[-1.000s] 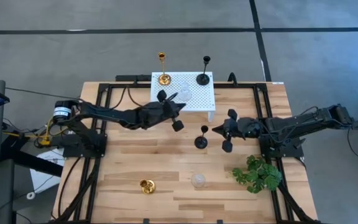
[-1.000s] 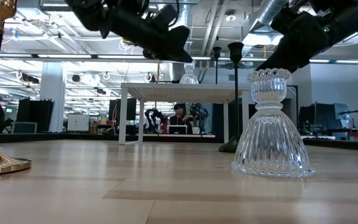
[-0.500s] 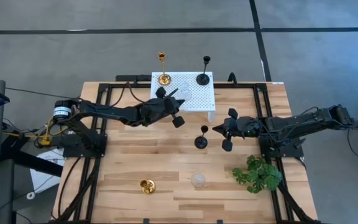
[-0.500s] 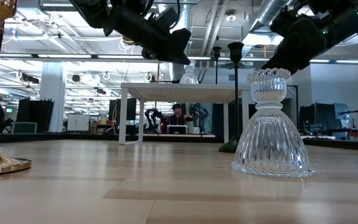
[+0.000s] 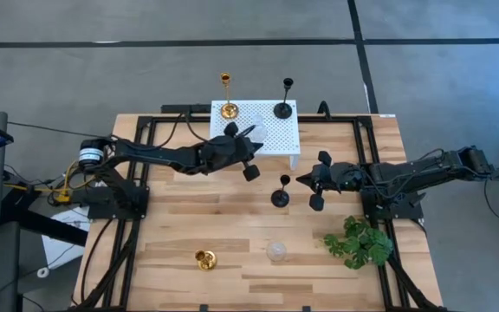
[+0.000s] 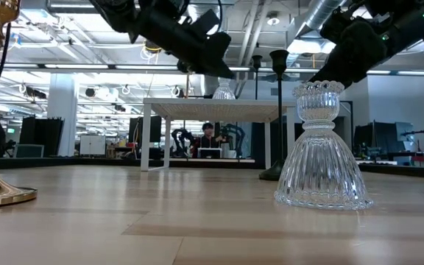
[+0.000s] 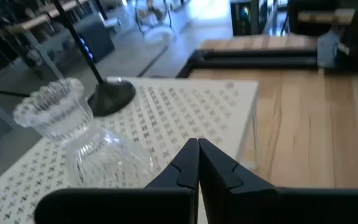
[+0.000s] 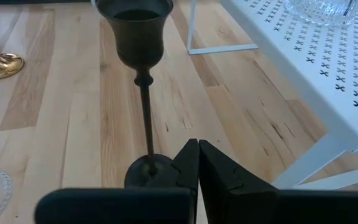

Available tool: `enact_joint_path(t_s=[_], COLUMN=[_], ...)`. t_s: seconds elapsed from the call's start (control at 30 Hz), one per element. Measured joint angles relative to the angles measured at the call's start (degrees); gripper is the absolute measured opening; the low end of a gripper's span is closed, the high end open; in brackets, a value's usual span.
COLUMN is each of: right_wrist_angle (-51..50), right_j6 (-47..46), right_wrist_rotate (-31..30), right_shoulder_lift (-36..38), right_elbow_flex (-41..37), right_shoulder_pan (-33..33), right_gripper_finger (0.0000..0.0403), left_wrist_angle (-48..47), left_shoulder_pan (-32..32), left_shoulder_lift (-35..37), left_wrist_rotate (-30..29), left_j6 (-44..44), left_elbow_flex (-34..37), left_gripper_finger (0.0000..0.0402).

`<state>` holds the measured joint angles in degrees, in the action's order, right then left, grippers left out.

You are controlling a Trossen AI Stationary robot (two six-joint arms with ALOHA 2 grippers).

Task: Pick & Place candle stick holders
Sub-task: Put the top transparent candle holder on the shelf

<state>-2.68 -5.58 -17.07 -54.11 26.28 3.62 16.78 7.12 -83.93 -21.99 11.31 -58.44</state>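
Your left tool is closed on nothing, its arm stretched low over the white platform beside the glass holder standing there. Your right tool, also closed and empty (likely lining up), points at the black holder on the counter.

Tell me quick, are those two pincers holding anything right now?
Left pincer: closed, empty, above the white perforated platform.
Right pincer: closed, empty, beside the tall black candle holder.
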Motion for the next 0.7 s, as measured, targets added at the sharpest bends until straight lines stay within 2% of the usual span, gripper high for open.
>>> enact_joint_path(t_s=[0.1,0.33,0.57,0.7], right_wrist_angle=[-0.1,-0.3,-0.3,-0.3], right_j6=[0.0,0.0,0.0,0.0], right_wrist_rotate=[0.0,0.0,0.0,0.0], right_shoulder_lift=[0.0,0.0,0.0,0.0], right_elbow_flex=[0.0,0.0,0.0,0.0], right_shoulder_pan=[0.0,0.0,0.0,0.0], right_gripper_finger=[0.0,0.0,0.0,0.0], left_wrist_angle=[-2.9,-4.4,-4.2,-4.1], left_shoulder_pan=[0.0,0.3,3.5,5.7], left_shoulder_lift=[-1.3,-0.9,-1.6,-1.8], left_wrist_rotate=[-0.5,-4.6,-4.5,-0.9], left_j6=[0.1,-0.8,-1.3,-2.8], left_elbow_flex=[-2.3,-2.5,-2.5,-2.5], left_gripper_finger=[0.0002,0.0002,0.0002,0.0002])
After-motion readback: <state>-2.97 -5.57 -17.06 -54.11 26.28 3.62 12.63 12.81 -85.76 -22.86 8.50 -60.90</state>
